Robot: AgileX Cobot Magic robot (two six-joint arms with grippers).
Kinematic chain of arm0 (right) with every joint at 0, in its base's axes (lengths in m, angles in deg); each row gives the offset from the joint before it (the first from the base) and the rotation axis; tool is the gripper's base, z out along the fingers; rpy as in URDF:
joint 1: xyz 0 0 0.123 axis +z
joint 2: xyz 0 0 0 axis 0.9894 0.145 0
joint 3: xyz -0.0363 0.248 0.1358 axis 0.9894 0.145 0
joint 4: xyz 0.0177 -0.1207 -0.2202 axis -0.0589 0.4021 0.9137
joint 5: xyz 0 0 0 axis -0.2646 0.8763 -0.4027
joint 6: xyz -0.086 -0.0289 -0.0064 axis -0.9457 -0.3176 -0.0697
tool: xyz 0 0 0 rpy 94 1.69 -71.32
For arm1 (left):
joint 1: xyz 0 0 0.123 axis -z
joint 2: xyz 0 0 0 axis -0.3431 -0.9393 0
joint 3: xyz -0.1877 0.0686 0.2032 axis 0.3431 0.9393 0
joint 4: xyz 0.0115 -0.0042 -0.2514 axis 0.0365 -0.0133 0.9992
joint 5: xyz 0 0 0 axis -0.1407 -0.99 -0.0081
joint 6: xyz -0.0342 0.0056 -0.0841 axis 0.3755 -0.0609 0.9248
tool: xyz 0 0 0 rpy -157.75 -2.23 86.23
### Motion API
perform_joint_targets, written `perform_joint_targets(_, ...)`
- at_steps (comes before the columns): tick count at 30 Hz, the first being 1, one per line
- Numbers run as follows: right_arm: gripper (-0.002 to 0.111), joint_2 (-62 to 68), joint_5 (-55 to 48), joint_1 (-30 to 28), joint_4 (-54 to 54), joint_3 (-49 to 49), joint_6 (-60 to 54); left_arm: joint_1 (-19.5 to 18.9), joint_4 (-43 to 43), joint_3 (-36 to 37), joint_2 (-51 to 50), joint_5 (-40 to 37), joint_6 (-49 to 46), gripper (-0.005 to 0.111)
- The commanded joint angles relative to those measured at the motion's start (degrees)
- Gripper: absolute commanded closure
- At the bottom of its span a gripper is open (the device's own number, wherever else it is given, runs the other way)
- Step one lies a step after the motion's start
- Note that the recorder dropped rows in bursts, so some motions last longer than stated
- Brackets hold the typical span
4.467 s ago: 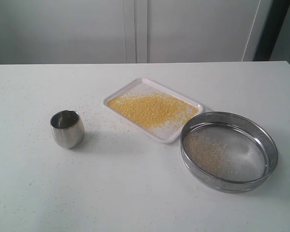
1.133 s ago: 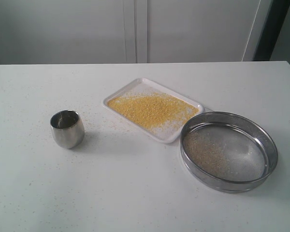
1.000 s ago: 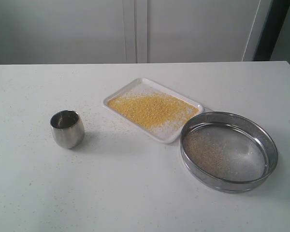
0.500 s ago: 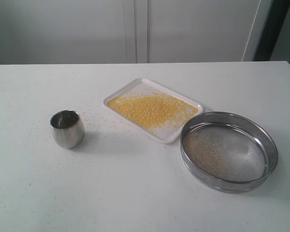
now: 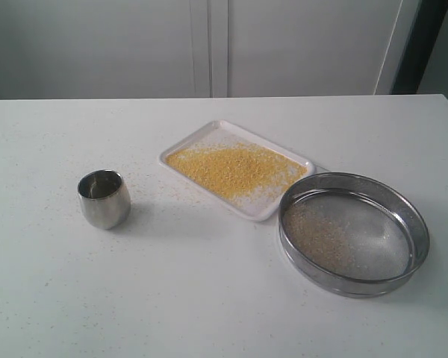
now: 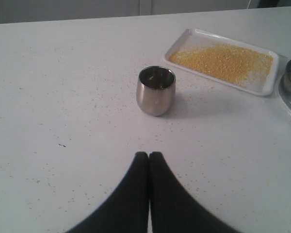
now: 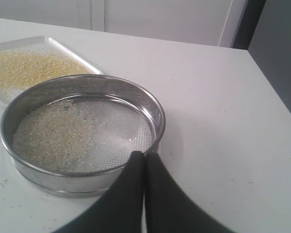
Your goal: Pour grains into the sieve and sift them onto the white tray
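I have my right gripper [image 7: 145, 155] closed and empty just off the sieve [image 7: 63, 180], nearer it than my left gripper [image 6: 149, 155], also closed. The sieve rests just beside the white tray [image 5: 216, 133], which holds the grains [image 5: 235, 168].

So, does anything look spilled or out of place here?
Yes, slightly: stray grains lie on the table between the tray and the cup, outside the tray. Pale residue covers one side of the sieve. Nothing looks tipped or damaged.

lab-like white table [image 5: 209, 298], cabinet doors [image 5: 299, 45]
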Motion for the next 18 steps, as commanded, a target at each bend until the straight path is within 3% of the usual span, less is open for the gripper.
perform_joint_targets(1,0.108,-0.29,0.57,0.24,0.27,0.29,-0.65,0.01,0.25,0.44,2.89,-0.20,0.11,0.107)
perform_joint_targets(6,0.108,-0.29,0.57,0.24,0.27,0.29,-0.65,-0.25,0.25,0.44,3.07,-0.20,0.11,0.107)
perform_joint_targets(18,0.108,-0.29,0.57,0.24,0.27,0.29,-0.65,-11.24,0.25,0.44,3.07,-0.20,0.11,0.107)
